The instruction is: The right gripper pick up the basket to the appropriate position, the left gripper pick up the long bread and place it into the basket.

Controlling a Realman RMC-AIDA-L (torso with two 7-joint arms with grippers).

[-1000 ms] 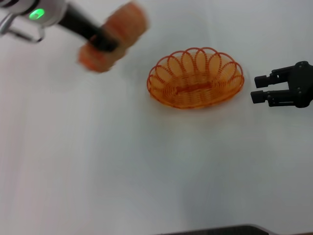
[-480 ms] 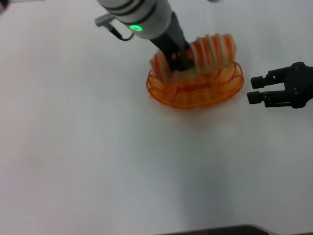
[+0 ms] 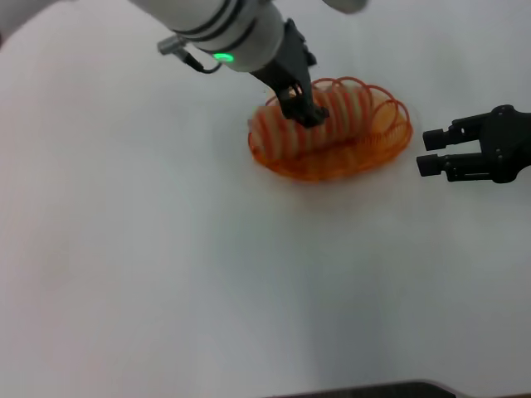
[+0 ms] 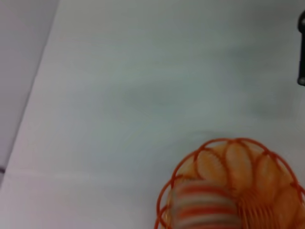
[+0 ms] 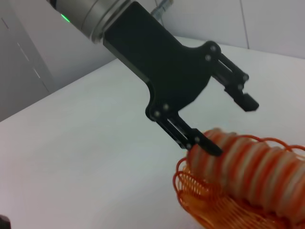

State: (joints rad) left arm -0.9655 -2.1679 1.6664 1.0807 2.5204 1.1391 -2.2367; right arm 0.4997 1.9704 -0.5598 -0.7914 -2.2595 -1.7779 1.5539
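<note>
The long bread (image 3: pixel 319 124), a pale tan loaf with orange stripes across it, now lies down inside the basket (image 3: pixel 390 145), an oval orange bowl made of thin wire loops. Half a second ago the loaf was tipped up above the rim, and a second ago it was up in the air, far off to the left. So the bread has come all the way over and down into the basket.

The left claw (image 5: pixel 232 128), black with two short blunt fingers, is right over the loaf. In the right wrist view its fingers (image 5: pixel 207 145) are spread wide apart, one at the near side of the bread and one up in the air. It looks like it has let the bread go.

The right claw (image 3: pixel 427 152) hangs just beside the basket on the white counter (image 3: pixel 207 274). Its fingers are apart and it holds nothing. It has hardly moved.

I think the job is almost done. The left claw only needs to lift away.
</note>
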